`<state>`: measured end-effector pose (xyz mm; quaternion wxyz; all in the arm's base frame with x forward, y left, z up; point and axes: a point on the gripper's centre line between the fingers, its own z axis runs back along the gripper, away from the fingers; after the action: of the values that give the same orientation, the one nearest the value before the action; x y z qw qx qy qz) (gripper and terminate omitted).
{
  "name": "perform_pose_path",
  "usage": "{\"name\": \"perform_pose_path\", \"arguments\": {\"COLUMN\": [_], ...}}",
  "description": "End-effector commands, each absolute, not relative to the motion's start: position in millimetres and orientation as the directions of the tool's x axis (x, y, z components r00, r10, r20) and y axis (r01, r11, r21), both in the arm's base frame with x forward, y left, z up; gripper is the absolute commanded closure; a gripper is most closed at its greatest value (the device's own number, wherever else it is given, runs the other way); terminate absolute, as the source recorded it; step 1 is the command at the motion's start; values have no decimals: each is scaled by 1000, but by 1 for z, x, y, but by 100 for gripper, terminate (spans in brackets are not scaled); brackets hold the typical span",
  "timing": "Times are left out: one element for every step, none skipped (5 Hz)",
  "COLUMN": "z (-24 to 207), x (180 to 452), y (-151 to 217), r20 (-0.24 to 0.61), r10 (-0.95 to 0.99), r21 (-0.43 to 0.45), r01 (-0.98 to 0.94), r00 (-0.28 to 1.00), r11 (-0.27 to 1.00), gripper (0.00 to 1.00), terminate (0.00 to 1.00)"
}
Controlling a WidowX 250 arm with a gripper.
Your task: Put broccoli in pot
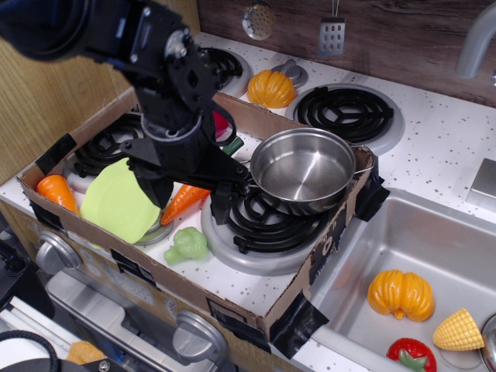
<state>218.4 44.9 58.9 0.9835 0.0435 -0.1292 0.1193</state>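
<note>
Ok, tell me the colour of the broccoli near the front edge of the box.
Pale green, the broccoli; it shows plainly in the only camera view, observation.image.

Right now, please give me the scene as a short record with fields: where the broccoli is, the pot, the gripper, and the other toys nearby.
broccoli: on the white stove top near the front cardboard edge, not held
pot: on the front right burner, empty
gripper: open, above the broccoli, holding nothing
carrot: partly hidden behind the gripper
plate: lime green, left of the broccoli
sink: holds a pumpkin and corn
</note>
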Motion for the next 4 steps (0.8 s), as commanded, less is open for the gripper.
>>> {"name": "perform_pose_path", "arguments": {"z": [51, 40, 31, 21], "x": [214, 212, 211, 218], "y": [43, 46, 53, 54], "r20": [300, 307, 305, 301], "r10": [213, 206, 194, 200], "r21": [12, 10, 6, -15], "r01": [-227, -219, -206, -205], "r00": [930, 929, 932, 933], "r11": [974, 976, 979, 979], "gripper": [0, 0, 0, 0], "terminate": [0, 0, 0, 0]}}
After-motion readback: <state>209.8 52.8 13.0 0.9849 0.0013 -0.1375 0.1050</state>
